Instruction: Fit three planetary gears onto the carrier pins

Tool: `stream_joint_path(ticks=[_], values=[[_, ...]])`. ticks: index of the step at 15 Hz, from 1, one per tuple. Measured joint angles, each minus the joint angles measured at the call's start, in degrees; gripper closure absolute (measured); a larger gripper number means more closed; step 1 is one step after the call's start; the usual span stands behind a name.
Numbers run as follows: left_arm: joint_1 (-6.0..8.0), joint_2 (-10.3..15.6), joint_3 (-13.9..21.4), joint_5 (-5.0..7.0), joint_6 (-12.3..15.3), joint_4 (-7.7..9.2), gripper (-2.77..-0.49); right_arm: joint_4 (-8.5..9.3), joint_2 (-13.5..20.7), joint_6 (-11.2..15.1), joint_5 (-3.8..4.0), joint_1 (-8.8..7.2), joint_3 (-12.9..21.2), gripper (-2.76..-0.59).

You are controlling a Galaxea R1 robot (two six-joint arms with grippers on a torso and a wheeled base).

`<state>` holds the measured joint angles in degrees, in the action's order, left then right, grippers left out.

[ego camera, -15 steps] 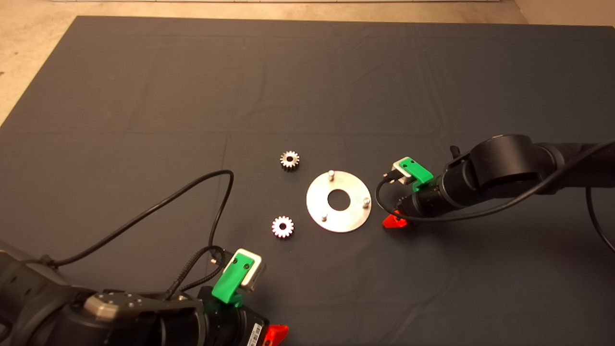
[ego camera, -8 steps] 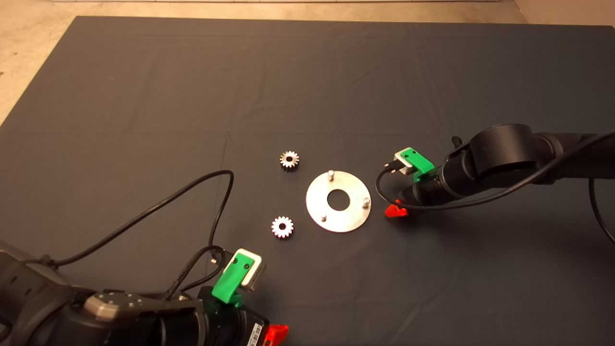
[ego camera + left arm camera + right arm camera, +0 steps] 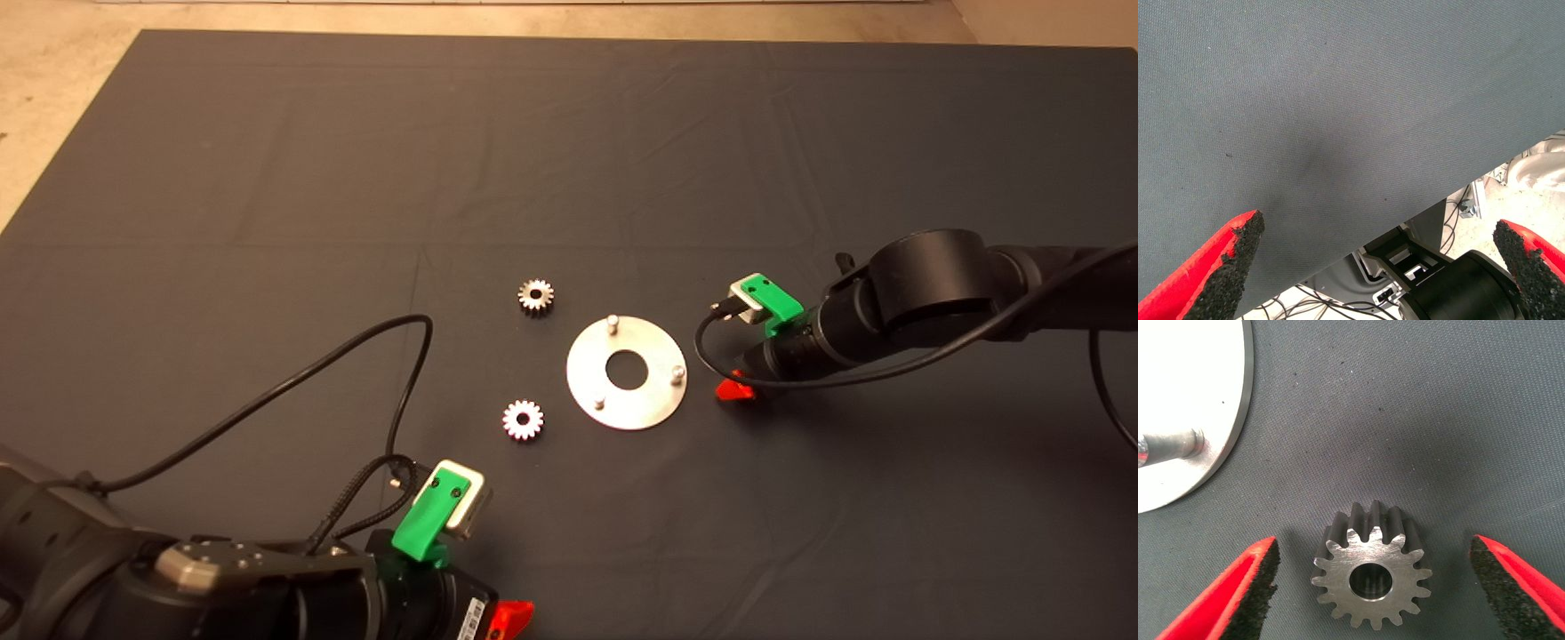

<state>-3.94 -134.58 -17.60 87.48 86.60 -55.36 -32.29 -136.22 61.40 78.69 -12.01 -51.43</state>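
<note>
The right end effector (image 3: 1371, 587) hung low just beside the carrier disc (image 3: 628, 372), on the side away from the other two gears, its fingers spread wide around the third planetary gear (image 3: 1371, 572), which lay flat on the mat (image 3: 569, 160) between them, untouched. The risk was a lopsided closure: one pad meeting the teeth first could slide or tip the gear. All three carrier pins (image 3: 613, 323) stood bare; the left end effector (image 3: 1378, 267) waited spread, well away.
</note>
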Motion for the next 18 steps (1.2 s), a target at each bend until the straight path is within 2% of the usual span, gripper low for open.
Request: stream_joint_path(ticks=[11,12,16,18], values=[[0.0,0.1,0.0,0.0,0.1,0.02,-2.48,0.18,0.0,0.0,-0.02,0.11,0.1,-1.67],[0.0,0.2,0.0,0.0,0.1,0.02,-2.48,0.21,0.0,0.0,0.0,0.17,0.1,-1.54],[0.0,0.2,0.0,0.0,0.1,0.02,-2.48,0.73,0.0,0.0,0.0,0.45,0.1,-1.51],[0.0,0.2,0.0,0.0,0.1,0.02,-2.48,0.79,0.0,0.0,0.0,0.44,0.1,-1.36]])
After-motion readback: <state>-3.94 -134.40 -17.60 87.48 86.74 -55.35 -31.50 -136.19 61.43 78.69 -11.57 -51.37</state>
